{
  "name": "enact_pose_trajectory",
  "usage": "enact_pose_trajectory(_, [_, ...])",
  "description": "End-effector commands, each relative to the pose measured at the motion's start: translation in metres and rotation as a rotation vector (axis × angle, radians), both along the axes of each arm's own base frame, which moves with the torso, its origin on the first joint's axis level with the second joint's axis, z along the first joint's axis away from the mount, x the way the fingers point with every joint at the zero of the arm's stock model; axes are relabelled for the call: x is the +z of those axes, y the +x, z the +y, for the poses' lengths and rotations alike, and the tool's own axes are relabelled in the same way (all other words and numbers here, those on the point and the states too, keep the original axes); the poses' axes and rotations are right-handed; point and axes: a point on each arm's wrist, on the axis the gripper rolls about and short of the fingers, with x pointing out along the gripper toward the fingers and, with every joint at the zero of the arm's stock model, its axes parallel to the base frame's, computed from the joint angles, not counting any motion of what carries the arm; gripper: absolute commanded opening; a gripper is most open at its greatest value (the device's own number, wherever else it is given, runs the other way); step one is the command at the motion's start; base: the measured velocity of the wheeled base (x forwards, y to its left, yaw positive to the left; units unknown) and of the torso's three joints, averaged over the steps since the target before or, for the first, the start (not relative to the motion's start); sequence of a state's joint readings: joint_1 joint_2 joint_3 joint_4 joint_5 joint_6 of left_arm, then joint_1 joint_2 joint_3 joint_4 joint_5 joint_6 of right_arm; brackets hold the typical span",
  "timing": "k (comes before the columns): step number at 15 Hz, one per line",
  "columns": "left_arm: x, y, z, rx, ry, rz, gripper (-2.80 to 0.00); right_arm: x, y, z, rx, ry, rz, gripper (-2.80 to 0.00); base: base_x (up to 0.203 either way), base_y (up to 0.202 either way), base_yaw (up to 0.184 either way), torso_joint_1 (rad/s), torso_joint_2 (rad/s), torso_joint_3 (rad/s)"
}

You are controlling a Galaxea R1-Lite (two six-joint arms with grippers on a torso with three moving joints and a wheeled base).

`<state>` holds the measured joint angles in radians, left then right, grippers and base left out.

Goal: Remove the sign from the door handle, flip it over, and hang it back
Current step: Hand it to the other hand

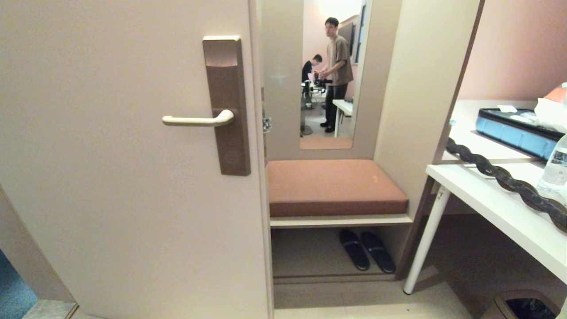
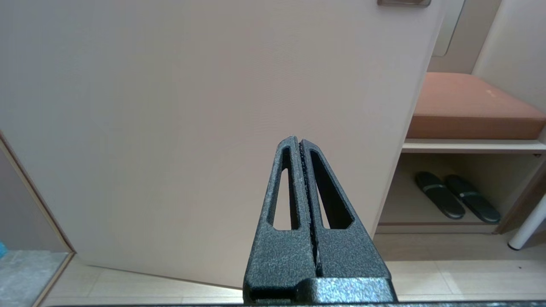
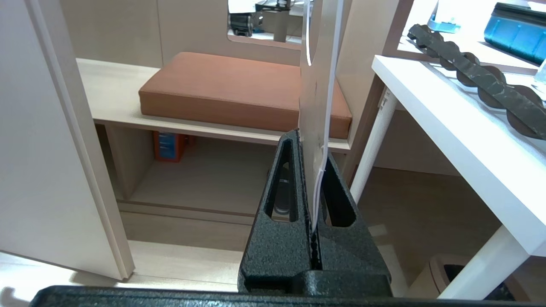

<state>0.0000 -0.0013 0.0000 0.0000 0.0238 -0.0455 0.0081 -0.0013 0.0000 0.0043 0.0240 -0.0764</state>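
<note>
Beside bench (image 3: 239, 91), sign (image 3: 318, 85) clamped edge-on in right gripper (image 3: 310, 179)

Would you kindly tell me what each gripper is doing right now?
Left gripper: shut, holding nothing.
Right gripper: shut on the sign, held edge-on.

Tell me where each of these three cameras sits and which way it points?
Head: high on the robot, looking forward and down at the door, its bare door handle, the bench cushion and slippers; no arm shows.
Left wrist: behind the shut left gripper, facing the door's lower part.
Right wrist: behind the right gripper, shut on the edge-on sign, facing the bench.
Shared: the cushion shows in all three; the slippers in the head and left wrist views.
</note>
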Motion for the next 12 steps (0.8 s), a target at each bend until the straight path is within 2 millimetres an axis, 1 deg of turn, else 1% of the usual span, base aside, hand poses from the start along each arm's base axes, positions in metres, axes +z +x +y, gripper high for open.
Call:
enact_pose_trajectory(1, [0.0, 0.0, 0.0, -0.003, 0.009, 0.002, -2.8, 0.0, 0.0, 0.0, 0.002, 0.0, 0.002, -2.8, 0.0, 0.0, 0.0, 0.0, 0.0, 0.0])
enact_pose_trajectory(4, [-0.001, 0.0, 0.0, -0.019, 0.037, 0.009, -2.8, 0.0, 0.0, 0.0, 0.001, -0.002, 0.002, -2.8, 0.0, 0.0, 0.0, 0.0, 0.0, 0.0])
enact_pose_trajectory(7, [0.001, 0.0, -0.001, -0.048, 0.13, 0.005, -2.8, 0.0, 0.0, 0.0, 0.0, -0.003, 0.002, -2.8, 0.0, 0.0, 0.0, 0.0, 0.0, 0.0])
enact_pose_trajectory(9, [0.002, 0.001, -0.001, -0.056, 0.145, 0.016, -2.8, 0.0, 0.0, 0.0, 0.001, -0.002, 0.001, -2.8, 0.0, 0.0, 0.0, 0.0, 0.0, 0.0])
enact_pose_trajectory(10, [0.006, 0.002, -0.001, -0.059, 0.14, 0.028, -2.8, 0.0, 0.0, 0.0, 0.001, -0.002, 0.001, -2.8, 0.0, 0.0, 0.0, 0.0, 0.0, 0.0])
enact_pose_trajectory(12, [0.022, 0.006, -0.002, -0.092, 0.099, 0.057, -2.8, 0.0, 0.0, 0.0, 0.0, 0.0, 0.002, -2.8, 0.0, 0.0, 0.0, 0.0, 0.0, 0.0])
